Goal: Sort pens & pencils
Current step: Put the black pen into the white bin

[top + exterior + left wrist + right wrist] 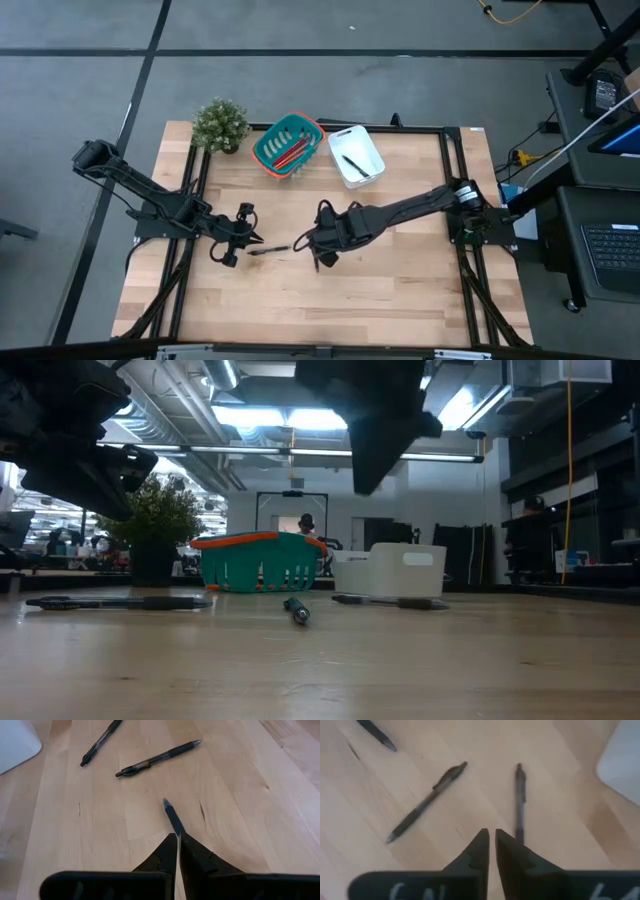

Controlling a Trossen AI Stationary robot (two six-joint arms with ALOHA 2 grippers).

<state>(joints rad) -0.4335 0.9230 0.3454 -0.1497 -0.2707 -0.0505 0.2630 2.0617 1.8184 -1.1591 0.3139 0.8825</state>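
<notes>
We see the left gripper (177,837) with its jaws together, holding nothing; a black pen (172,815) lies on the wood ahead of the fingertips. In the high view this gripper (258,240) sits over the table's middle left, pointing toward three o'clock.

The right gripper (492,836) has its jaws nearly together with only a thin slit between them, and nothing lies in that slit. One pen (519,800) lies on the wood just beside its fingertips, and a second pen (426,802) lies slanted a little farther off. In the high view the right gripper (318,262) hangs near the table's (400,290) centre.

From table height, three pens (118,601) (390,601) lie flat on the wood.

At twelve o'clock on the table stand a teal basket (262,150) holding red and orange pencils (292,152), and just beside it, toward three o'clock, a white bin (372,153) with a pen (353,165) inside. A small potted plant (220,124) stands at about eleven o'clock.
</notes>
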